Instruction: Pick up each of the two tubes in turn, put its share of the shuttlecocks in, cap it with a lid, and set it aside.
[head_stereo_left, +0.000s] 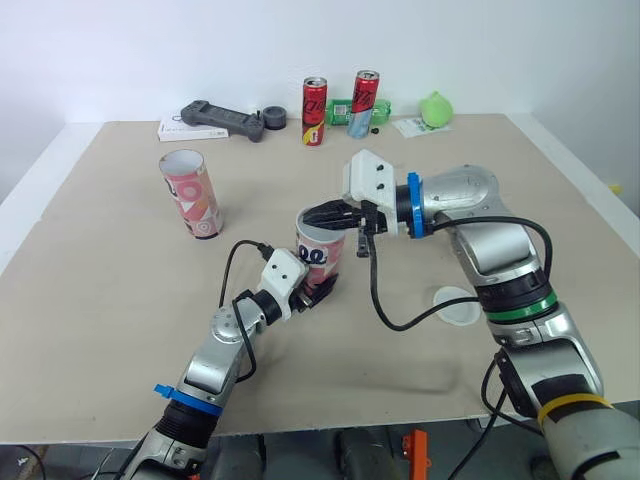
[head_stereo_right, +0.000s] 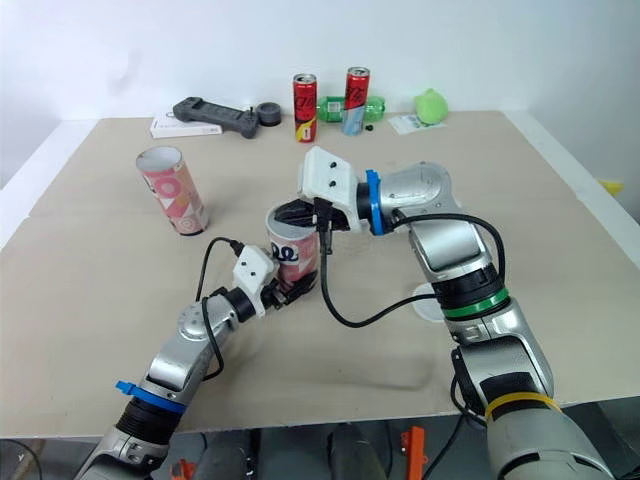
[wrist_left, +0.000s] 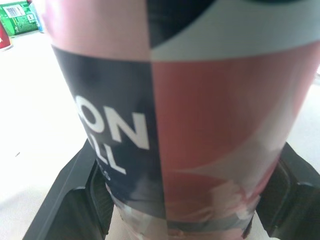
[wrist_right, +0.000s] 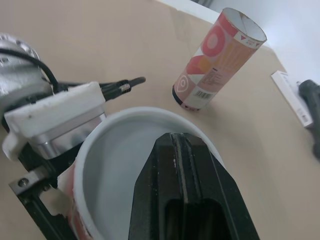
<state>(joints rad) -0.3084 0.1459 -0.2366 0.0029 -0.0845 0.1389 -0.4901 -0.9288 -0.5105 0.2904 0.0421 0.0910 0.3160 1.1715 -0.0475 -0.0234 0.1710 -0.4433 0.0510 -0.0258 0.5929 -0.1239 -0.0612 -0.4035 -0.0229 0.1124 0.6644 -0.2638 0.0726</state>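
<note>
A pink, navy and white tube (head_stereo_left: 320, 256) stands upright mid-table with its mouth open. My left gripper (head_stereo_left: 322, 287) is shut on its lower part, one black finger (wrist_left: 67, 192) on each side. My right gripper (head_stereo_left: 318, 216) comes in from the right; its fingers (wrist_right: 187, 200) are pressed together, shut, with their tips over the tube's white rim (wrist_right: 97, 145) and nothing visible between them. A second, pink and orange tube (head_stereo_left: 190, 192) stands upright to the far left, apart from both grippers. One white lid (head_stereo_left: 457, 305) lies flat under my right forearm.
Along the far edge stand two red cans (head_stereo_left: 314, 112) (head_stereo_left: 365, 102), a green bottle (head_stereo_left: 345, 110), a green ball (head_stereo_left: 435, 108), a black tool (head_stereo_left: 222, 118) on a white box and a black roll (head_stereo_left: 273, 118). Black cables hang from both wrists.
</note>
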